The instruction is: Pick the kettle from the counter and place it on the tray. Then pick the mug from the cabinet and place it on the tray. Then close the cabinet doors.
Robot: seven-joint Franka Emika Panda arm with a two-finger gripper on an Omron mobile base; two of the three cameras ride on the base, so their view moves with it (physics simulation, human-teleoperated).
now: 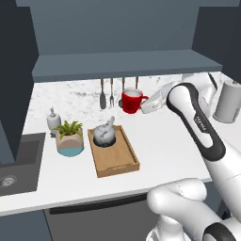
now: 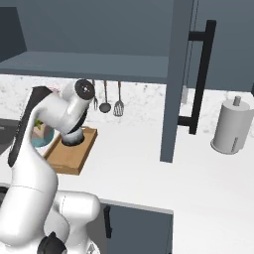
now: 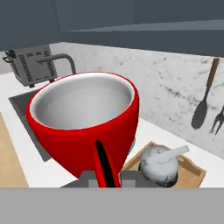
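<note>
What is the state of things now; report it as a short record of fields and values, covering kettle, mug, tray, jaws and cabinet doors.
kettle: kettle sits on the tray, at its far end
mug: red mug carried above the counter, beyond the tray, not yet set down
gripper: gripper holds the mug by its handle side, jaws closed on it
cabinet doors: open; right cabinet door stands swung out
beside tray: potted plant, soap dispenser
</note>
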